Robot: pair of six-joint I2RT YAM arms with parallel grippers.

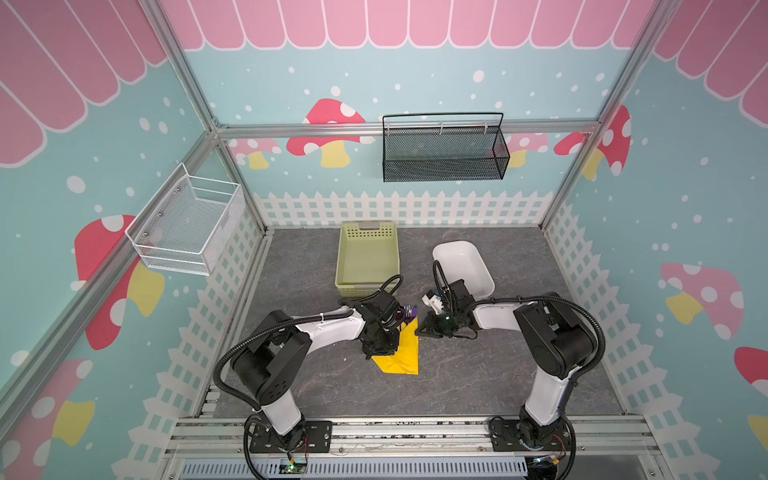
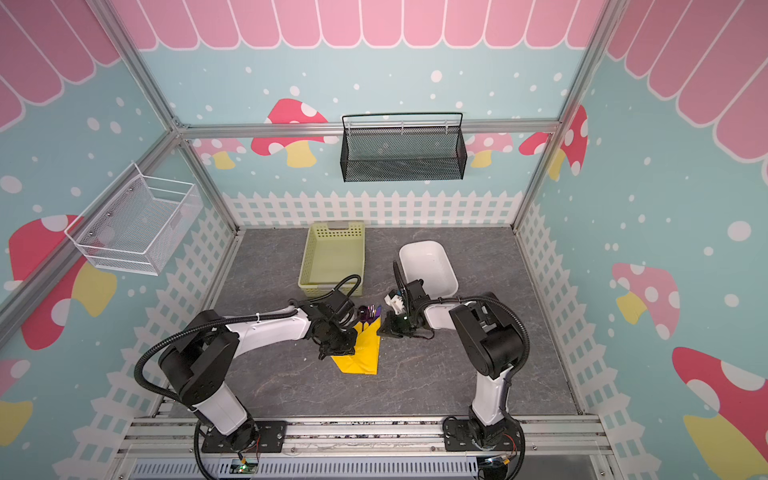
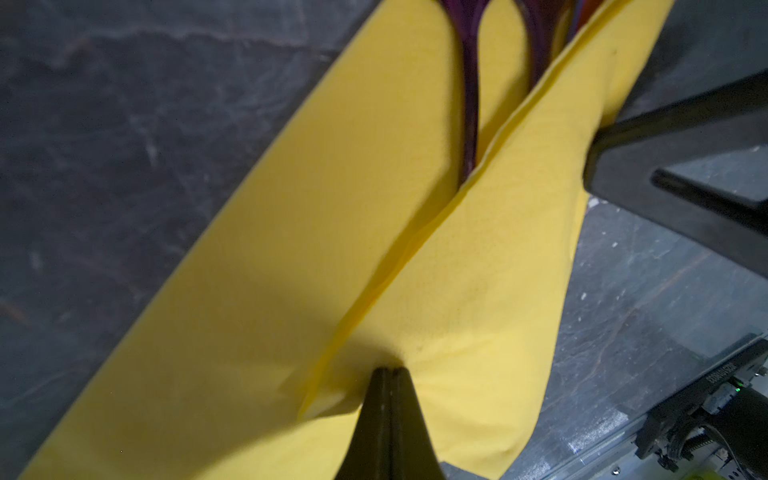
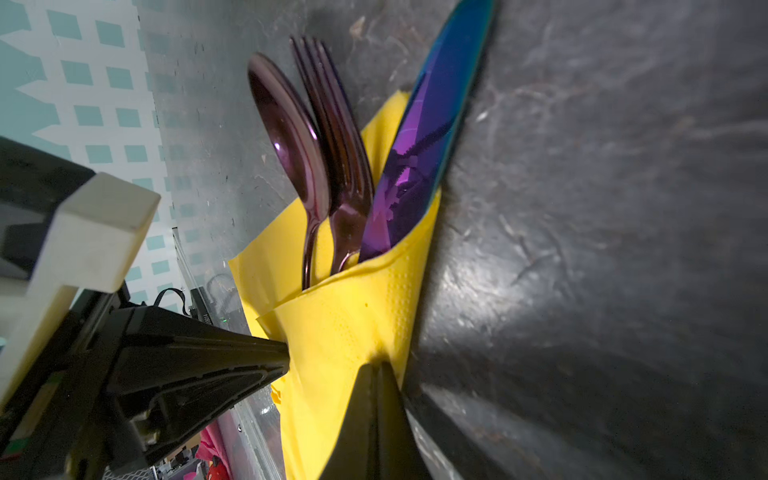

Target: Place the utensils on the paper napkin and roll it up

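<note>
Nearest the robot's base, a corner of the paper napkin lies flat on the counter, the sheet already folded into a narrow wrap. The left gripper has its jaws together, with the tips bearing down on the overlapping flap. The right gripper, jaws likewise together, touches the napkin's outer edge nearby (whether either pinches any paper I cannot tell). Beyond them the utensils sit inside the fold, with the spoon, fork and purple-blue knife poking out at the far end. Farther back stand the green basket and the white tub, well apart from the work. To roll well, I judge that one gripper should pin the bundle while the other pushes the flap over evenly, low and slow. That way the thin paper neither tears nor lets the handles slide out.
</note>
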